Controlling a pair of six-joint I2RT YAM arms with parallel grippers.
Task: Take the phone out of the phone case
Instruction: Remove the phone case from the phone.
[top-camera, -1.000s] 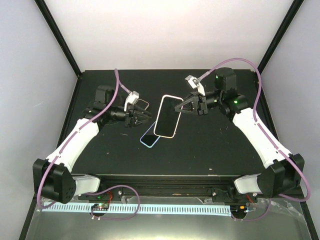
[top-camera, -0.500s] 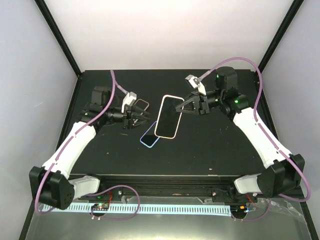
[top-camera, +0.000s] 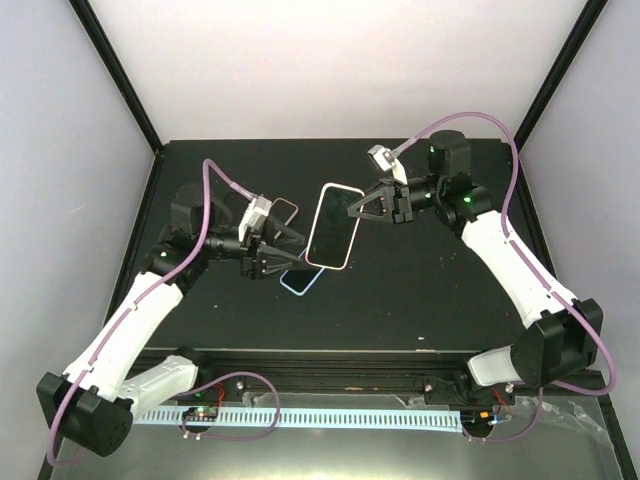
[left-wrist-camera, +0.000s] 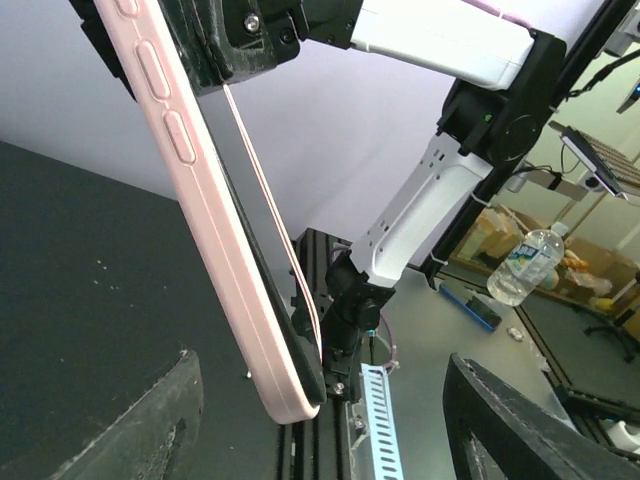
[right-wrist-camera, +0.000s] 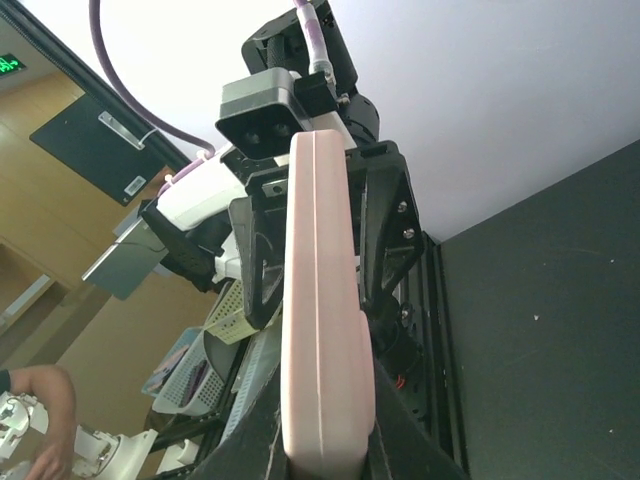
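Note:
The phone in its pink case (top-camera: 333, 228) is held up off the black table, dark screen up. My right gripper (top-camera: 364, 207) is shut on its far right edge; the right wrist view shows the case edge-on (right-wrist-camera: 320, 300) between my right gripper's (right-wrist-camera: 322, 445) fingers. My left gripper (top-camera: 289, 249) is open at the case's near left end. In the left wrist view the pink case (left-wrist-camera: 225, 240) hangs between my left gripper's (left-wrist-camera: 320, 430) wide-apart fingers (left-wrist-camera: 120, 425), touching neither. The left gripper's fingers (right-wrist-camera: 257, 250) also show on either side of the case in the right wrist view.
Two other phones lie on the table (top-camera: 420, 290): one with a pale blue rim (top-camera: 298, 277) under the held case's near end, one dark with a light rim (top-camera: 284, 209) behind my left gripper. A black frame rail (top-camera: 330, 360) runs along the near edge.
My left arm has swung left, and its gripper now sits higher and open at the case's near end. My right gripper has held the cased phone nearly still.

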